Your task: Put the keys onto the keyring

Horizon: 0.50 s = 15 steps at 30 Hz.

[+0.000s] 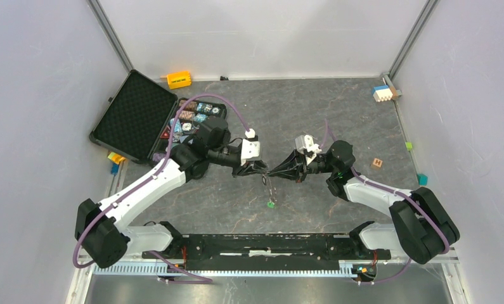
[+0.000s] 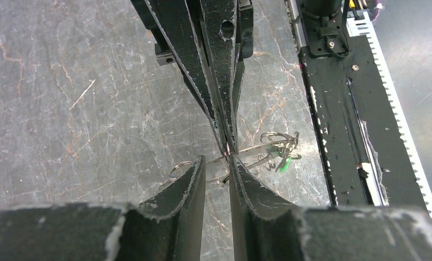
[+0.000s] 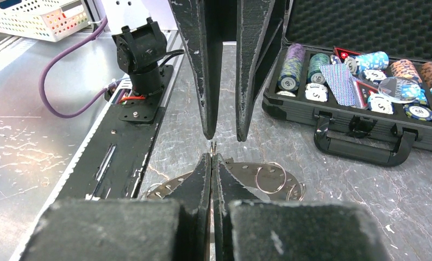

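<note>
Grey marbled table under open black case, orange block, wooden cube.

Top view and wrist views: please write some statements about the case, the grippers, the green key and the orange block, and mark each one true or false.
1. The case lies open. True.
2. The right gripper is wide open. False: its fingers are closed together.
3. The green key is outside the case. True.
4. The orange block lies inside the case. False: it lies outside, behind the case's lid, near the far wall.
5. The left gripper shows a gap between its fingers. True.
</note>
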Each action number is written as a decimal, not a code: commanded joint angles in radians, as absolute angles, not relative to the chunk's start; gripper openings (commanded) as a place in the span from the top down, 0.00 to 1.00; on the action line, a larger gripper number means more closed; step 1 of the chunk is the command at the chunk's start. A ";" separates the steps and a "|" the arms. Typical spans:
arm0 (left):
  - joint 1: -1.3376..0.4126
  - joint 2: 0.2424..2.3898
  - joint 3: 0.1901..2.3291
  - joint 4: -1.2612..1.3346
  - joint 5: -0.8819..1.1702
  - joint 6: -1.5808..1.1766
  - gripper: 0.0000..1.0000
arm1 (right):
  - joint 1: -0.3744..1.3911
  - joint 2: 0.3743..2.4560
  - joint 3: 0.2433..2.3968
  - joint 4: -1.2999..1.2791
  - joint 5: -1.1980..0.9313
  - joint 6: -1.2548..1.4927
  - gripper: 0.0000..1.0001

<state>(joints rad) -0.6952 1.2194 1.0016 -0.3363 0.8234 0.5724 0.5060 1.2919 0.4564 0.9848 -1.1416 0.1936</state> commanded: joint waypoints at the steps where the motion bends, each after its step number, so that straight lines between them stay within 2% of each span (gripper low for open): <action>1: -0.695 1.224 1.029 -0.347 0.862 0.543 0.71 | 0.502 1.284 0.472 1.006 -1.135 0.173 1.00; 5: -0.695 1.227 1.023 -0.347 0.859 0.536 0.71 | 0.503 1.282 0.473 1.002 -1.136 0.169 0.97; 6: -0.696 1.229 1.023 -0.347 0.861 0.534 0.71 | 0.502 1.282 0.473 1.000 -1.135 0.168 1.00; 15: -0.704 1.254 1.021 -0.347 0.861 0.527 0.71 | 0.503 1.278 0.476 0.997 -1.137 0.170 1.00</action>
